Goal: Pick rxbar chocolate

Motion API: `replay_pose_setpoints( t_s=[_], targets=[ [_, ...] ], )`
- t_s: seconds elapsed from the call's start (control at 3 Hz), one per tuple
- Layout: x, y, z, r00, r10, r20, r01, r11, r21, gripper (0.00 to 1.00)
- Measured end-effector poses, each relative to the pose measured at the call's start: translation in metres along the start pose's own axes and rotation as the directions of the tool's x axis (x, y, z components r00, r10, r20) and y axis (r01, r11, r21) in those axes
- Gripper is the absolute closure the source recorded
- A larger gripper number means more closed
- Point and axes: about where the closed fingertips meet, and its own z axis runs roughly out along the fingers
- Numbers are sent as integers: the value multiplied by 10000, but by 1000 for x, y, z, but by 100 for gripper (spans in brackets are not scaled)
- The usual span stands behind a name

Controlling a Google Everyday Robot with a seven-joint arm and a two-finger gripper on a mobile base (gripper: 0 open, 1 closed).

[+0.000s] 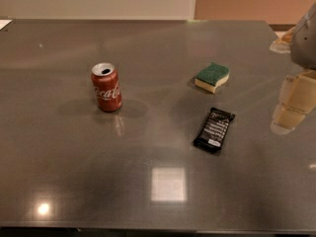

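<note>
The bar is a flat black rectangular wrapper with rows of white lettering and a small white label near its near end. It lies flat on the table, right of centre, its long axis running away from the camera with the far end leaning slightly right. The gripper hangs at the right edge, apart from the bar.

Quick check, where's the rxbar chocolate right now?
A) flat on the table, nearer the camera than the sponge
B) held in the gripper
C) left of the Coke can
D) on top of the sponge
A: the rxbar chocolate lies flat on the table, apart from the sponge and nearer the camera. The Coke can stands well to its left. The gripper is at the right edge of the view, not touching the bar.
</note>
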Motion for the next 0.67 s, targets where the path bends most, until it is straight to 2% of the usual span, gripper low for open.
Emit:
replay_pose_setpoints(
  t_s=[0.33, 0.67],
  targets=[
    [-1, 0, -1, 10000, -45, -2, 45, 10000, 31, 0],
    [-8, -2, 5, 9954, -929, -214, 928, 9957, -21, 0]
  ],
)
